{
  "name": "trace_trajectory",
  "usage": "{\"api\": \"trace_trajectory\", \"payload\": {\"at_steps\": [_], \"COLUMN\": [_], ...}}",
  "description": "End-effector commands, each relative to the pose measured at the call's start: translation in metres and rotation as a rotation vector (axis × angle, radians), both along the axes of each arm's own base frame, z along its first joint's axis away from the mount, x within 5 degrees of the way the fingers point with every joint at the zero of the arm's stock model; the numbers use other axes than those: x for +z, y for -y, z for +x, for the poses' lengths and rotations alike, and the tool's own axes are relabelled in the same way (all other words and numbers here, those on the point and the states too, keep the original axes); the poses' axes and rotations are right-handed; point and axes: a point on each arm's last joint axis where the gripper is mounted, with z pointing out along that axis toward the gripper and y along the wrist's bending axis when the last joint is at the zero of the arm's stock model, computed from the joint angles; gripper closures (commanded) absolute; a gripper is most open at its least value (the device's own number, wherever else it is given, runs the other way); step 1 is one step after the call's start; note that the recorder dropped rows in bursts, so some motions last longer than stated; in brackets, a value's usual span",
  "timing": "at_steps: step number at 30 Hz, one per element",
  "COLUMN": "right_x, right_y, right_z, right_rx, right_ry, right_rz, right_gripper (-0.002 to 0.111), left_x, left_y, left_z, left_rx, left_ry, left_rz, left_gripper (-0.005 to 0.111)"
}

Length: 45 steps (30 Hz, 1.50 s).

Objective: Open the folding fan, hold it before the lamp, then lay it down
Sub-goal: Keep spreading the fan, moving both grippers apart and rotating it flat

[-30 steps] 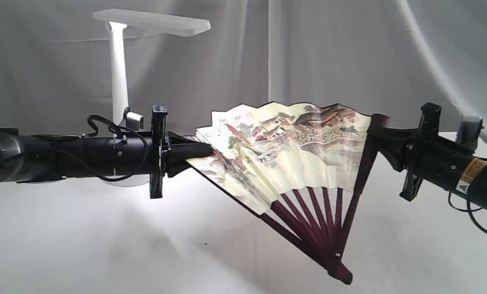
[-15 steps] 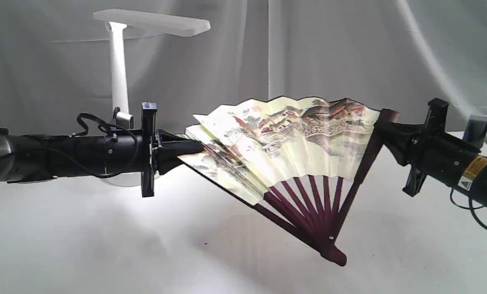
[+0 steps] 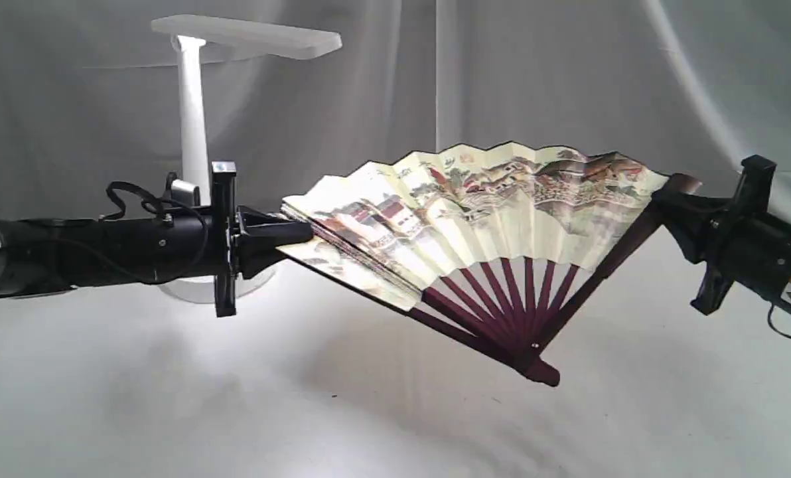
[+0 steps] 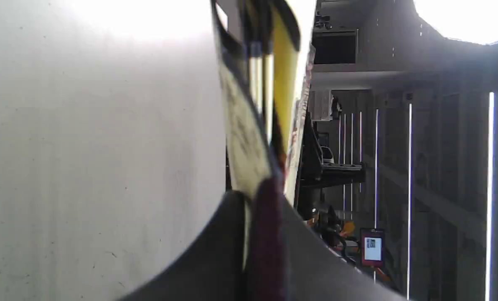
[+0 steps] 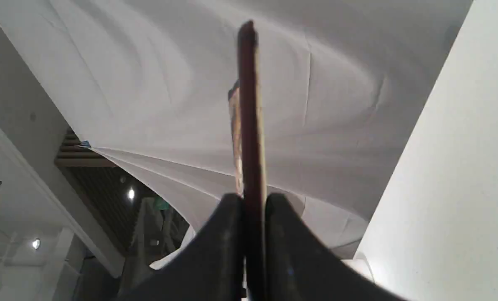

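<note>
Fan (image 3: 488, 199) mid-frame, clear of worktop (image 3: 170, 398), mostly spread, leftmost pleats bunched. Left claw (image 3: 306, 232) clamped on its left guard, right claw (image 3: 664, 199) on right guard. Lamp (image 3: 193, 133) upper left, behind. Remaining: finish opening, present before lamp, lay down.

The exterior camera looks low and nearly level across the table (image 3: 170, 411) toward the curtain (image 3: 568, 79), at middle range, with an arm entering from each side. Each wrist camera sits close behind its fingers, looking along them: left fingers (image 4: 209, 255), right fingers (image 5: 219, 246). All three share the fan (image 3: 495, 199), edge-on between the fingers in both wrist views.
</note>
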Motion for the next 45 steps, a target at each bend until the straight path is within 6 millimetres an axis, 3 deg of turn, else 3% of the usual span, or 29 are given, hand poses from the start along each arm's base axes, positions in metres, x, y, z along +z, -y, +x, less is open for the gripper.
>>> {"api": "trace_trajectory", "payload": {"at_steps": [1, 17, 22, 37, 45], "right_x": [0.007, 0.007, -0.002, -0.014, -0.013], "right_y": [0.008, 0.012, 0.016, 0.022, 0.023], "right_z": [0.001, 0.003, -0.004, -0.016, -0.016], "right_rx": [-0.045, -0.098, -0.171, -0.293, -0.303], "right_ry": [0.030, 0.017, -0.011, -0.010, -0.004], "right_rz": [0.043, 0.067, 0.102, 0.090, 0.081], "right_gripper": [0.108, 0.108, 0.108, 0.108, 0.108], "left_x": [0.002, 0.000, -0.001, 0.000, 0.023], "left_y": [-0.007, -0.031, -0.038, -0.039, -0.047], "left_z": [-0.002, 0.000, 0.000, -0.001, -0.005], "left_rx": [-0.035, -0.001, 0.014, 0.006, -0.013], "left_ry": [0.032, 0.025, 0.022, 0.022, 0.057], "left_rz": [0.054, 0.075, 0.077, 0.089, 0.143], "left_gripper": [0.107, 0.107, 0.107, 0.107, 0.107]}}
